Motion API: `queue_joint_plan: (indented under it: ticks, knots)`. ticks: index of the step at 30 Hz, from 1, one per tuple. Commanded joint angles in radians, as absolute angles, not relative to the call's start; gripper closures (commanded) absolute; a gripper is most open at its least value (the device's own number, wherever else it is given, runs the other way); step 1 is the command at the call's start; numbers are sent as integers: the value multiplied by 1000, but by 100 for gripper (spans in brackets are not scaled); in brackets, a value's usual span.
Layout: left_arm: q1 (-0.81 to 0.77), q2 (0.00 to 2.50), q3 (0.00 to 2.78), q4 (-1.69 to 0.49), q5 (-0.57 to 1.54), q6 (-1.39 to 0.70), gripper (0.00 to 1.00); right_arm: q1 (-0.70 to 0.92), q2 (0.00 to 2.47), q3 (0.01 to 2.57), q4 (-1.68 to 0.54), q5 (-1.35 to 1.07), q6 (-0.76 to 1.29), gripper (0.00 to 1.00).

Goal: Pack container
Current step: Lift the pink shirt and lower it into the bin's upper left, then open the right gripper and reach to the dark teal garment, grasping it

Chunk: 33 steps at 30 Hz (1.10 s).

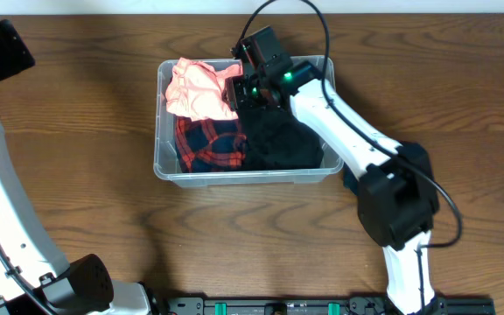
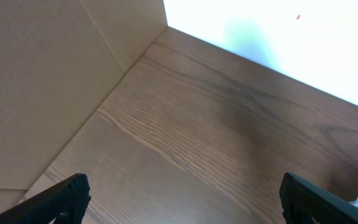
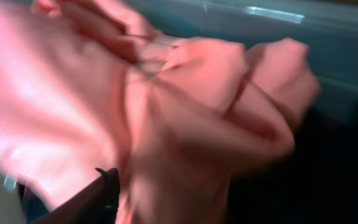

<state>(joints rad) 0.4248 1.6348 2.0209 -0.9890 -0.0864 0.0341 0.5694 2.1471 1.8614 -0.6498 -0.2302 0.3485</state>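
Note:
The container (image 1: 234, 178), a clear plastic bin, stands mid-table. It holds a pink cloth (image 1: 198, 90) at its far left, a red plaid cloth (image 1: 210, 144) in front and a black cloth (image 1: 278, 140) on the right. My right gripper (image 1: 241, 92) reaches into the bin beside the pink cloth. The right wrist view is filled by that pink cloth (image 3: 166, 99), which drapes between the jaws. One dark finger (image 3: 98, 196) stands off to the left and the other is hidden. My left gripper (image 2: 185, 202) hangs wide open over bare table, far left, holding nothing.
The bin's wall (image 3: 303, 25) shows behind the pink cloth. A cardboard wall (image 2: 42, 74) rises along the table's left side near my left gripper. The right arm's base (image 1: 396, 206) stands at the table's near edge, to the right of the bin.

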Motion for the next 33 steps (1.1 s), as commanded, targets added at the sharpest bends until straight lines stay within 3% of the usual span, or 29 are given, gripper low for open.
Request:
queue_joint_plan:
  ticks: [1,10,15,22,26,33]
  knots:
    - [429,1642,2016,-991,-98,41,2,547,1993,1864,-662,-121,237,42]
    - [429,1642,2016,-991,-98,41,2,447,1877,1864,-714,-96,194,48]
    - [429,1642,2016,-991,-98,41,2,233,1816,1864,-848,-133,255,29]
    - [429,1642,2016,-991,-98,41,2,-171,1796,1861,-1100,-316,180,14]
    - [429,1642,2016,-991,-98,41,2,-355,1849,1826,-1217,-327,63,12]
    - [429,1642,2016,-991,-98,41,2,-464,1954,1653,-1222,-433,-108,11]
